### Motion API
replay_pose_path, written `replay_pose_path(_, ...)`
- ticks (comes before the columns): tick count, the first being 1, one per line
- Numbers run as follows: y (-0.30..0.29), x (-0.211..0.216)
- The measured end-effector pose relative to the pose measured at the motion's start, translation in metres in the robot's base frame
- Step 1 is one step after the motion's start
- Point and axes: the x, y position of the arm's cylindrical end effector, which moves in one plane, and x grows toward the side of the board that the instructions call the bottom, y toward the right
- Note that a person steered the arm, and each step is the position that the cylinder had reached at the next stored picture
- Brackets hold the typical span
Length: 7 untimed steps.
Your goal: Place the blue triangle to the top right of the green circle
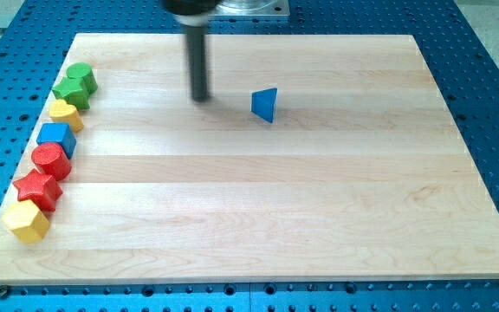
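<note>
The blue triangle [265, 105] stands alone on the wooden board [258, 208], in the upper middle of the view. The green circle [81, 77] sits at the top of a column of blocks along the view's left edge, touching a green star-like block [68, 91] just below it. My tip [201, 98] rests on the board to the left of the blue triangle, a short gap apart from it, and well to the right of the green circle.
Down the left edge below the green blocks lie a yellow block [66, 113], a blue cube [56, 138], a red round block [52, 160], a red star [38, 189] and a yellow hexagon [27, 222]. Blue perforated table surrounds the board.
</note>
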Motion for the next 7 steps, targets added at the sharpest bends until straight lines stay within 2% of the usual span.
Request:
replay_pose_path(1, 0.048, 0.033)
replay_pose_path(2, 0.094, 0.121)
replay_pose_path(3, 0.164, 0.073)
replay_pose_path(4, 0.139, 0.009)
replay_pose_path(5, 0.162, 0.008)
replay_pose_path(6, 0.153, -0.024)
replay_pose_path(7, 0.172, -0.036)
